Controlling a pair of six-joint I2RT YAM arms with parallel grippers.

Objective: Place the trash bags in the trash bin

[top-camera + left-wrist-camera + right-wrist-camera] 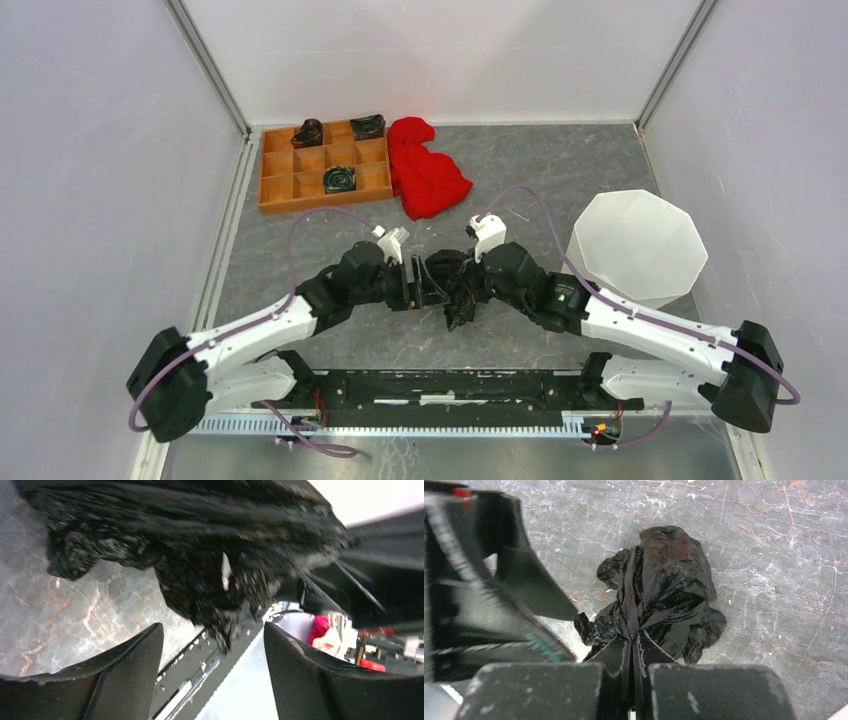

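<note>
Trash bags (659, 595): crumpled black wad mid-counter, between the two claws; we can't tell if its lower end rests on the counter (560, 180) or hangs just clear.
Right claw (631, 650): closed tight on a pleated fold of film at the top of the wad. It's the only hold we have.
Left claw (212, 630): jaws wide apart, nothing gripped, with the bag just ahead of them.
Risk, grip: thin glossy film in a narrow pinch. We judge it could slide out on a fast swing.
Risk, snag: the open claw sits very near the wad, so a loose flap could catch on a finger as the right arm carries off.
Trash bin (640, 250): off to the right, mouth open toward the overhead camera, just beside the right forearm.
Risk, bin: it looks light and tapering. We think a dragging tail or the forearm could shove or tip it, or the wad could drape over the rim.
Far side: red cloth (425, 170) and wooden tray (275, 190) lie well apart from the likely path, so low concern.
</note>
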